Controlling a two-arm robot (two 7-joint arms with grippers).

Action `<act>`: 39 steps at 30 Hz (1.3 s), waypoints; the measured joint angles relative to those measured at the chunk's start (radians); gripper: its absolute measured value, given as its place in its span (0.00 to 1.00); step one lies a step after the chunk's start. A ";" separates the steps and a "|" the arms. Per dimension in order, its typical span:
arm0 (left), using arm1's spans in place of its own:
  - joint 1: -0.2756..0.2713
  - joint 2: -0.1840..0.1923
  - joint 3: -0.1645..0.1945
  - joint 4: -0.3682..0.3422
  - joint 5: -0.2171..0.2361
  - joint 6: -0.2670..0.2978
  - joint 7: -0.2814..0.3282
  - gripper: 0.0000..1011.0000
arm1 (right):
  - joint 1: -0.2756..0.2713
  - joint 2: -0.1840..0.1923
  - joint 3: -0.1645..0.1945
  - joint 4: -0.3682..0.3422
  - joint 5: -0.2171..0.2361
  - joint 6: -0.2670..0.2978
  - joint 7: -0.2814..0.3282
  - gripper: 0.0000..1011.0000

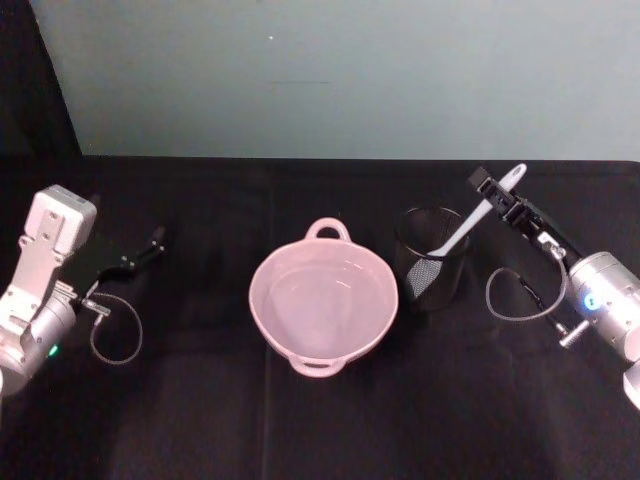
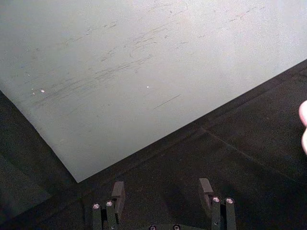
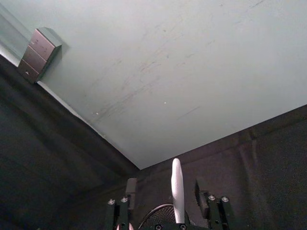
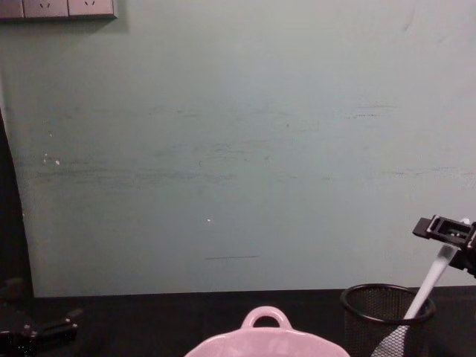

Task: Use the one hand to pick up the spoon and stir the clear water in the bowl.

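My right hand (image 1: 497, 199), jaws wide, straddles the upper handle of the spoon (image 1: 466, 232) leaning in the mesh cup (image 1: 408, 255) just right of the bowl (image 1: 262, 300); likely light, stiff, slick plastic, so I'd pinch squarely there; left hand (image 1: 152, 243) parked, jaws apart, at the tabletop's left edge.

spoon (image 1: 463, 235): slim, white, leaning handle-up in mesh cup (image 1: 447, 285) | right gripper (image 1: 497, 198): fingers parted astride upper handle | bowl (image 1: 257, 310): pale pink, upright, holding water, just left of cup
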 joint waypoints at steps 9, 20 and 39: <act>0.000 0.000 0.000 0.000 0.000 0.000 0.000 1.00 | -0.001 0.001 0.001 -0.001 -0.001 -0.001 0.000 0.50; 0.000 0.000 0.000 0.000 0.000 0.000 0.000 1.00 | -0.002 0.001 0.002 -0.002 -0.002 -0.001 0.000 0.17; 0.000 0.000 0.000 0.000 0.000 0.000 0.000 1.00 | -0.030 0.090 -0.034 -0.133 -0.185 -0.050 -0.016 0.12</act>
